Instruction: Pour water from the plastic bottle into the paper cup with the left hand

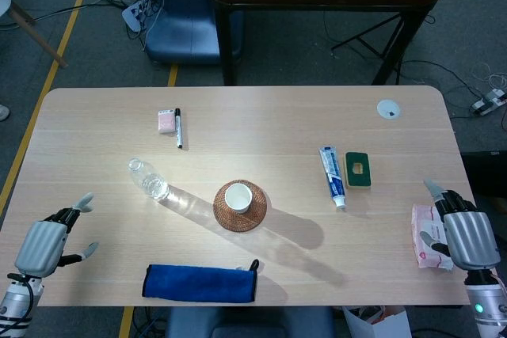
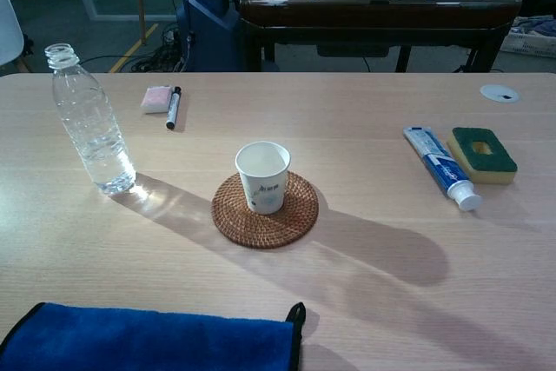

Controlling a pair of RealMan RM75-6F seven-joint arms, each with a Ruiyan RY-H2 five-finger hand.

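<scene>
Hands sit low at the near corners of the table (image 1: 317,116) in the head view, both out of the chest view. The left hand (image 1: 49,241) hovers at the near left edge with its back turned up, fingers (image 1: 81,202) spread apart and pointing inward over the table, holding nothing. The right hand (image 1: 463,231) hovers at the near right edge, back up as well, over a pink tissue packet (image 1: 426,247); whether its fingers are curled or straight cannot be told from this angle.

The plastic bottle (image 2: 89,119) stands upright and uncapped on the left part of the table, well apart from the left hand. The paper cup (image 2: 262,176) stands upright on a round woven coaster (image 2: 265,210) near the table's middle, to the right of the bottle and apart from it.

A folded blue cloth (image 1: 200,283) lies along the near edge. A pink eraser (image 2: 156,99) and a black marker (image 2: 173,107) lie side by side at the far left. A toothpaste tube (image 2: 440,167) and a green-topped sponge (image 2: 481,155) lie just beside each other on the right.
</scene>
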